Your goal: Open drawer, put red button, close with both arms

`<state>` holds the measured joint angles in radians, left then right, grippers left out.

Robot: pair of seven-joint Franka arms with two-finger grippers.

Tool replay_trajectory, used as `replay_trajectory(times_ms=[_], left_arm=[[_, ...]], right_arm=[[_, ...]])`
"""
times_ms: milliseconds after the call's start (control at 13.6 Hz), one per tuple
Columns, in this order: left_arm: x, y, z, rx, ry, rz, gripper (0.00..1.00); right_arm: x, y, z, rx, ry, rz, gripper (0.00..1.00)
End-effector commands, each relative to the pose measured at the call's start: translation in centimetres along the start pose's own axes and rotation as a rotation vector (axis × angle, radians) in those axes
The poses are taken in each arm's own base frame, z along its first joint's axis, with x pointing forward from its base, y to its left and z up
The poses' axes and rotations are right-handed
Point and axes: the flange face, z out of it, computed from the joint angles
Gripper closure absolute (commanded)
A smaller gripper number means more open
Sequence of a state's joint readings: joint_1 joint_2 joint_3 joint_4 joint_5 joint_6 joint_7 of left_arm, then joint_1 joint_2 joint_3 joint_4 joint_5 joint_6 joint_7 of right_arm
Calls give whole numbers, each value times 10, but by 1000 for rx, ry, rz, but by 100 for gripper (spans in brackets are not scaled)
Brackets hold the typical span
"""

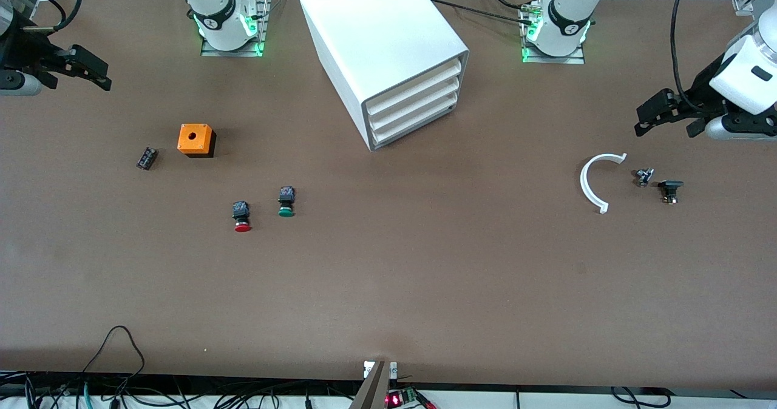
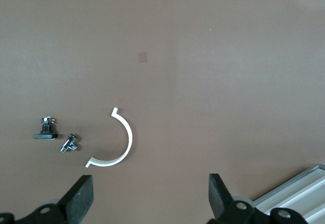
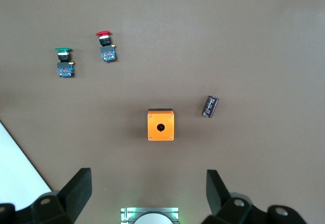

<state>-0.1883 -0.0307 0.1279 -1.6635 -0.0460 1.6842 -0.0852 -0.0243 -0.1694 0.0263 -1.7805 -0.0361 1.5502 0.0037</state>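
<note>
Brown matte tabletop carries a big white boxy cabinet between the two arm bases, its three shallow white tray drawers all pushed in; the top drawer sits flush with the others.

The right gripper hangs in the air over the right arm's end of the table, its fingers spread wide and holding nothing. Below it and toward the front camera lie an orange plastic box with a round hole and, just beside that, a small black cylindrical part. Nearer the camera again lies the small red-capped push button with a black-grey body, on its side, with a like green-capped push button near it but apart.

The left gripper hangs over the left arm's end of the table, fingers likewise spread and empty. Under it lie a white plastic half-ring clip, a small metal screw piece and a black flat-headed fitting, all well apart from the cabinet.
</note>
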Motion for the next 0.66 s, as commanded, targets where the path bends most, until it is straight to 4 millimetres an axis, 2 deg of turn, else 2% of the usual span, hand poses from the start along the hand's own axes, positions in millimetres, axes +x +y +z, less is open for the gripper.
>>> replay_trajectory(times_ms=[0, 295, 516, 590], left_arm=[[3, -2, -6, 15, -6, 21, 0], [7, 2, -10, 15, 7, 24, 0], [9, 4, -6, 15, -1, 30, 0], [11, 3, -4, 13, -4, 28, 0]], right_arm=[[-17, 0, 6, 4, 28, 6, 0], [-13, 3, 6, 5, 30, 9, 0], [8, 20, 26, 15, 3, 40, 0], [14, 22, 25, 17, 15, 42, 0]])
